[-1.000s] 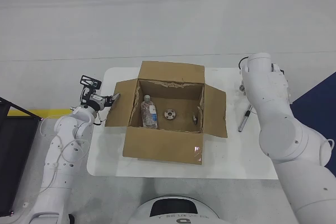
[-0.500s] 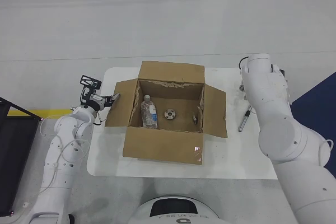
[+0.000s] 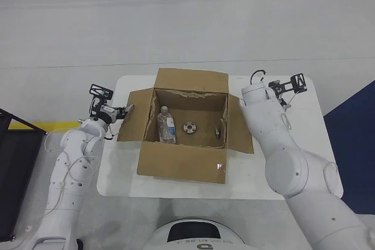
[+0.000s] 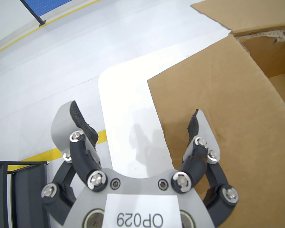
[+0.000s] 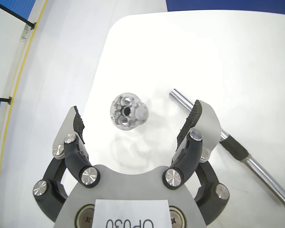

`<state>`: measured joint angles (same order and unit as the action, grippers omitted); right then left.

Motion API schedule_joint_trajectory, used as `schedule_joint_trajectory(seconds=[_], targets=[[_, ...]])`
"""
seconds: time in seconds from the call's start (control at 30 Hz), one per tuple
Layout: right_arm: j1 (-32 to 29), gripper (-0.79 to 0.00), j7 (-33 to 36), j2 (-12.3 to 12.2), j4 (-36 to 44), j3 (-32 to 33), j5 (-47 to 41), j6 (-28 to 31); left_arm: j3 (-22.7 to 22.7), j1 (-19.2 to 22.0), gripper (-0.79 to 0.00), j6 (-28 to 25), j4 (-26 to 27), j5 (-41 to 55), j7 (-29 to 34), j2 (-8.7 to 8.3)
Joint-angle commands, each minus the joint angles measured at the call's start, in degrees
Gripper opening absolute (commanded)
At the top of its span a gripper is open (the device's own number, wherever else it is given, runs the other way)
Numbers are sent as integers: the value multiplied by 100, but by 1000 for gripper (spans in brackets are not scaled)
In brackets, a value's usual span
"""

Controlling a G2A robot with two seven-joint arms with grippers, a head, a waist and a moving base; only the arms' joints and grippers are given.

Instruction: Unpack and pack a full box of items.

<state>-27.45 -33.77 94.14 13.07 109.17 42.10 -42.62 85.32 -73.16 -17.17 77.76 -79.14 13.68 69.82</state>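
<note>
The open cardboard box (image 3: 181,161) sits in the middle of the white table (image 3: 119,178). Inside it lie a clear bottle (image 3: 167,124), a round metal part (image 3: 189,127) and a small metal piece (image 3: 217,132). My left gripper (image 4: 135,117) is open and holds nothing; it hovers over the table's edge beside the box's left flap (image 4: 216,110) (image 3: 132,115). My right gripper (image 5: 135,119) is open above the table to the right of the box. A metal hub (image 5: 128,113) lies on the table below the gap between its fingers. A metal rod (image 5: 230,142) with a black grip lies beside one finger.
The right arm (image 3: 269,125) stretches over the table's right side, beside the box's right flap (image 3: 240,125). A black rack (image 3: 3,169) stands on the floor to the left. A yellow floor line (image 4: 45,154) runs past the table's left edge.
The right arm has turned, so its wrist now shows near the table's far right corner, and the rod seen on the table before is hidden from above. The left arm has not moved.
</note>
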Motion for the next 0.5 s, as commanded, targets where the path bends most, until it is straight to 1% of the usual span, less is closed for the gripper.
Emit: schedule_joint_trajectory(seconds=[0.0,0.17,0.23,0.27,0.3,0.33,0.4,0.43,0.47], targets=[[6,0,36,-3,3,2,0,-10,0,0,0,0,0,0,0,0],[6,0,36,-3,3,2,0,-10,0,0,0,0,0,0,0,0],[-39,0,4,27,-219,-273,531,-78,0,0,0,0,0,0,0,0],[-65,0,-128,37,-175,-363,706,-180,0,0,0,0,0,0,0,0],[-120,0,-21,56,-191,-460,843,41,0,0,0,0,0,0,0,0],[-196,0,135,47,-226,-642,1196,375,0,0,0,0,0,0,0,0],[-387,0,130,-7,-81,-767,1501,587,0,0,0,0,0,0,0,0],[-479,0,237,-29,-53,-900,1774,876,0,0,0,0,0,0,0,0],[-567,0,291,-68,43,-939,1896,975,0,0,0,0,0,0,0,0]])
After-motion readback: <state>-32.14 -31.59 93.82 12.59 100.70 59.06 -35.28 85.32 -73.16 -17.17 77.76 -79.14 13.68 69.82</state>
